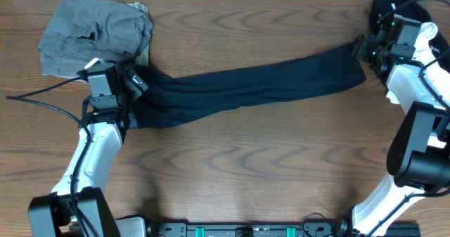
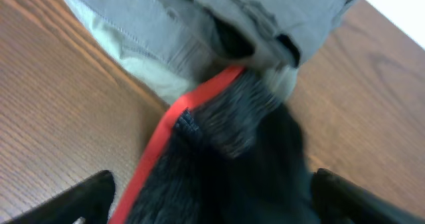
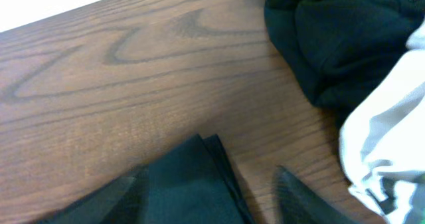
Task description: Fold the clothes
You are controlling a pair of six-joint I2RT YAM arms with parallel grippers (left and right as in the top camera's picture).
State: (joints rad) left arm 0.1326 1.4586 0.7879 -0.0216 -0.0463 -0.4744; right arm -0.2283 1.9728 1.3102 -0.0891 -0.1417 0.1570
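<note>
Left gripper [image 2: 212,207]: released. Its two fingers [image 2: 80,199] stand wide apart at the lower edge of the left wrist view. The waist end of the black trousers [image 1: 246,86] lies between them without being pinched. The grey waistband [image 2: 232,117], with its red-orange lining [image 2: 166,134], points toward 12 o'clock from the gripper. It runs up against a crumpled grey garment [image 1: 95,29], which occupies the 10 o'clock corner of the wooden table [image 1: 246,174].

Handling judgement: the trousers are light, limp and thin, probably a slick athletic fabric. They are likely to sag and slide rather than hold a shape, so a single-layer pinch may slip. Take hold at the reinforced ends, gripping all layers together: the waistband seam on the left, the doubled leg hems on the right.

Position: the trousers lie stretched in a long band across the table, from 9 o'clock in the overhead view, rising slightly toward 2 o'clock. The legs appear stacked, with wrinkles near the waist.

Right gripper [image 3: 209,197]: released. Its fingers [image 3: 295,191] are blurred but visibly apart. They straddle the leg hems [image 3: 192,177], which rest flat on the wood at 6 o'clock in the right wrist view. A second dark garment [image 3: 345,44] lies bunched at 1 o'clock from this gripper, near the hems but not touching them.
</note>
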